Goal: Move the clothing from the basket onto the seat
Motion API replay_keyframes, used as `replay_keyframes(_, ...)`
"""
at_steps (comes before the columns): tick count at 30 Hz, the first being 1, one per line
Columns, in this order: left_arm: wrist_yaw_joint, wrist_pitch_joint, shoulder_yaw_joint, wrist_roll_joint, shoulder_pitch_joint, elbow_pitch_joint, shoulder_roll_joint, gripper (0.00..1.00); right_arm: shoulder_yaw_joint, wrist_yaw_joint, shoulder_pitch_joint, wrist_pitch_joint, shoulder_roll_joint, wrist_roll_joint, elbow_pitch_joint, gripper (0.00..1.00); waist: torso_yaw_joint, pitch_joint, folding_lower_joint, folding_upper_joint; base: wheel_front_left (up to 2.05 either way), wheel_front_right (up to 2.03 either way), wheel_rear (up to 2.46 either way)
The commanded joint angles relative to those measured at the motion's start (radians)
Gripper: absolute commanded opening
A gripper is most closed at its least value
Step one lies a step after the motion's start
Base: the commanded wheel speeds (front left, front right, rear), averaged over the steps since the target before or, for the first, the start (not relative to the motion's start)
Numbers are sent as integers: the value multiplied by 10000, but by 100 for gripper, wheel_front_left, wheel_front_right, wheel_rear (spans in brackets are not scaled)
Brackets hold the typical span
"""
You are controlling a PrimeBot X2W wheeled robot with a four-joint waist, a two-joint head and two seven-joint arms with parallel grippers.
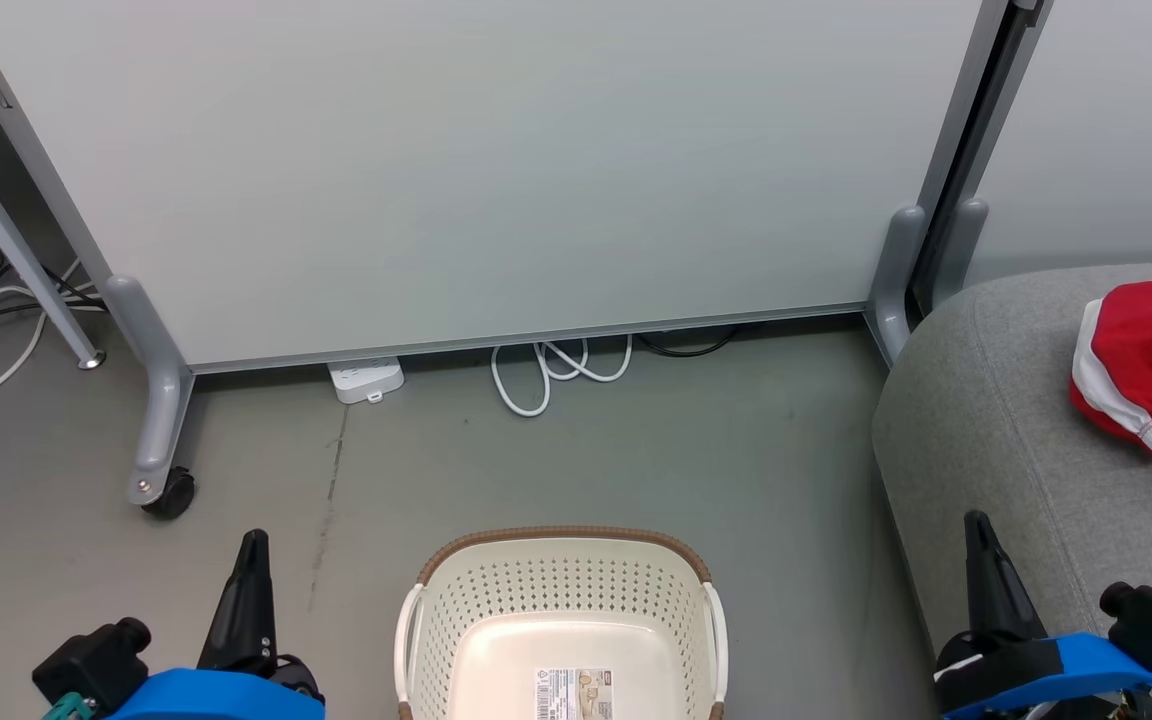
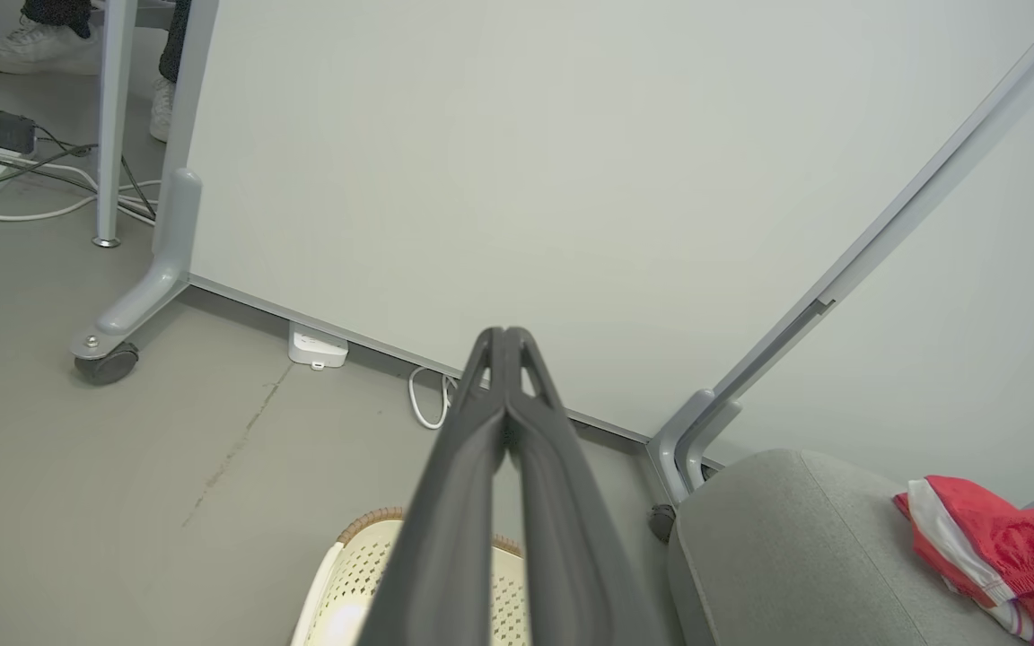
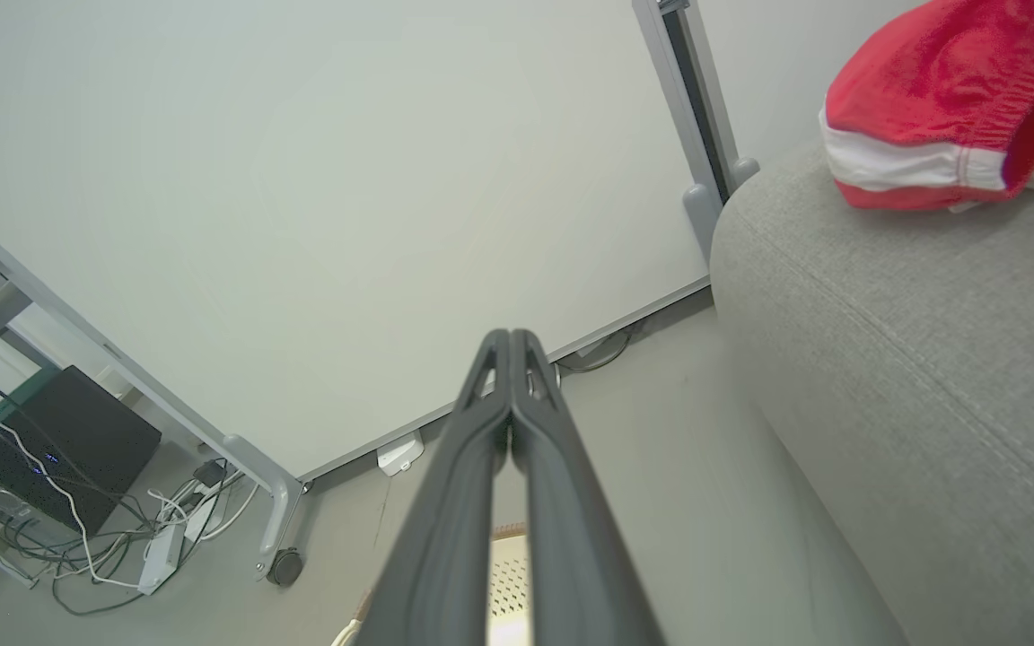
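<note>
My left gripper [image 1: 254, 548] and my right gripper [image 1: 978, 528] each have their fingers pressed together, pinching nothing. Between them the basket [image 1: 561, 590] stands on the grey floor [image 1: 636, 450]. The part of its bottom I can see carries a paper label [image 1: 573, 692]. The red-and-white clothing [image 1: 1146, 360] lies on the seat [image 1: 996, 430], back from its rounded corner and well apart from the basket.
</note>
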Motion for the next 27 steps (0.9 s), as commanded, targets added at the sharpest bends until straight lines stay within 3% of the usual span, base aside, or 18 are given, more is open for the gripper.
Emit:
replay_keyframes(1,-69,50,100,-275,-218,-191,22,0,-38,1,-259,57,13,296,-181,0,-3,1,0,0,0,0,0)
replay_keyframes(27,-167,1005,564,-3926,-301,-247,34,0,-303,0,-435,1027,74,4188,-308,0,-144,51,0,0,0,0,0)
